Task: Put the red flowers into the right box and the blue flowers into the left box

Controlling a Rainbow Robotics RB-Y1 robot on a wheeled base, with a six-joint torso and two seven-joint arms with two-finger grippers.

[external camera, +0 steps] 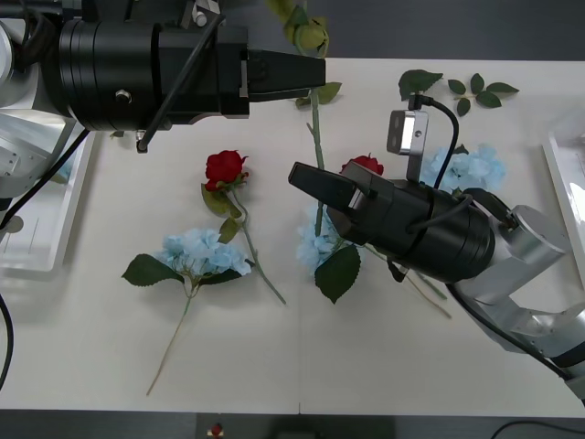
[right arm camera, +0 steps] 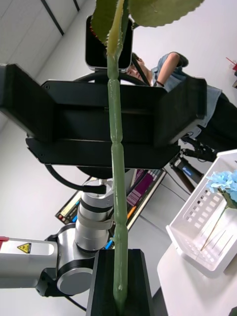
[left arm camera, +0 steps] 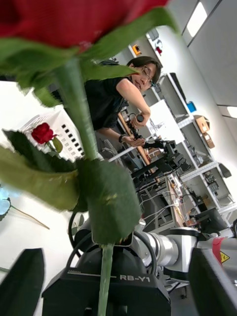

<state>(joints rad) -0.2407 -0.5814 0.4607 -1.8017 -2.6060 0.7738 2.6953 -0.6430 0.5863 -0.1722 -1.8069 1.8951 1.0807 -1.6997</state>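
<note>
A red flower is held upright above the table, its green stem gripped low down by my right gripper, which is shut on it. Its red bloom looms close in the left wrist view. My left gripper stands open around the upper stem, one finger on each side and neither touching it. Two more red flowers and three blue flowers lie on the table. The left box holds a blue flower. The right box holds a red flower.
Loose green leaf sprigs lie at the back right of the white table. The left box sits at the table's left edge and the right box at its right edge. The front strip of the table is bare.
</note>
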